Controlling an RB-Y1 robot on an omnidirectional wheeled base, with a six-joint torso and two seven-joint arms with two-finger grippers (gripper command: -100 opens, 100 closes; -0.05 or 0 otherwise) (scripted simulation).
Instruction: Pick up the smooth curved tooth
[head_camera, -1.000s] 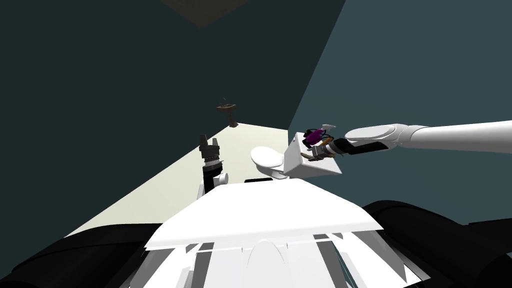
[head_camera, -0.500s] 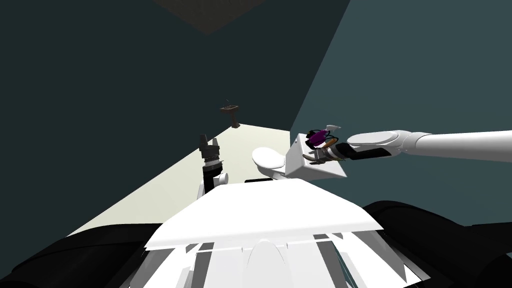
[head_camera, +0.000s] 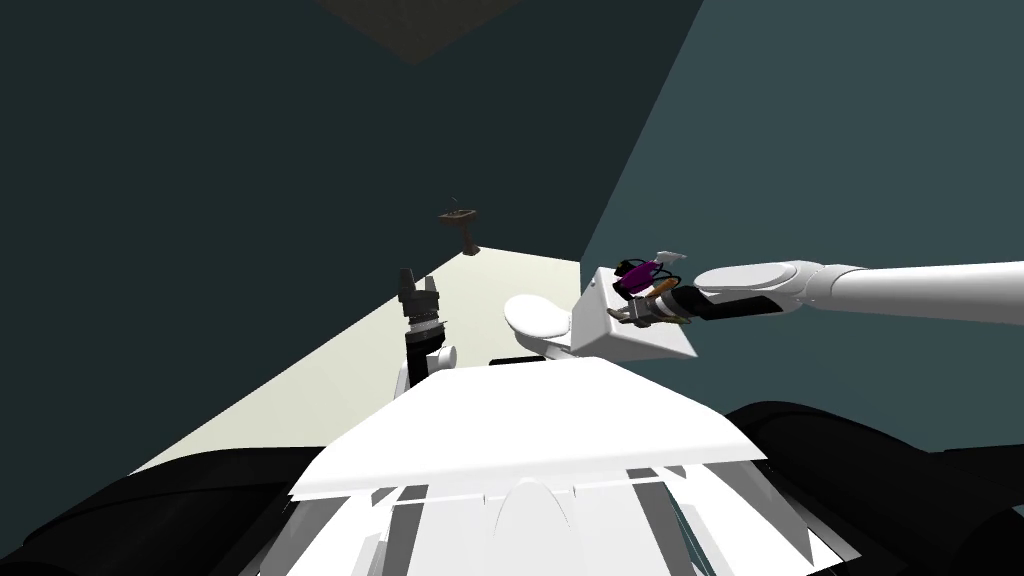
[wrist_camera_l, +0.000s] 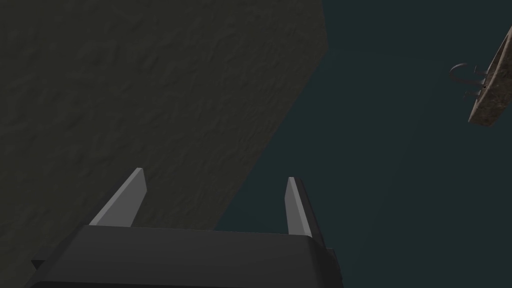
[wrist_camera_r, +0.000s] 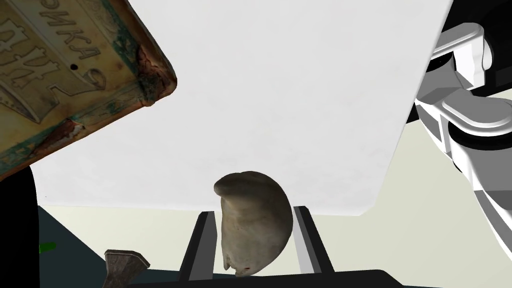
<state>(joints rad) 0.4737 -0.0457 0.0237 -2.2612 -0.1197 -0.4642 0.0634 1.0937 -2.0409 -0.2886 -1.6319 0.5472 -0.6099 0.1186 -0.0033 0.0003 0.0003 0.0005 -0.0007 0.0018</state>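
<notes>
Tooth (wrist_camera_r: 255, 225), smooth, curved, mottled beige-grey, pinched between the two fingers (wrist_camera_r: 305, 235) of the right hand (wrist_camera_r: 252, 214), one blade pressed on each side, rounded end standing out past the fingertips. Just beyond it, the flat white tank lid (wrist_camera_r: 280, 100); contact between tooth and lid impossible to tell. Off to one side of the hand and apart from it, overlapping a corner of the lid, a rusty tin box (wrist_camera_r: 65, 75) with raised Cyrillic lettering and worn green edges.

In the head view, right of centre of the frame: right hand (head_camera: 632, 312) over the top of the white toilet tank (head_camera: 645, 345), forearm reaching in from the right edge. Tooth too small to pick out there. Just above the hand in the frame, at the tank's far edge, a purple object (head_camera: 630, 275) with dark loops, kind unclear. Left of the tank, the white toilet seat cover (head_camera: 535, 315), down. Cream floor (head_camera: 300, 400) running up the middle of the frame between dark teal walls (head_camera: 200, 200).

Left of centre: left hand (head_camera: 418, 283), pointing up the frame, well apart from the toilet. In the left wrist view, left hand (wrist_camera_l: 215, 176) with fingers spread wide, nothing between them. Far off, upper centre of the head view, a small brown pedestal sink (head_camera: 458, 220).
</notes>
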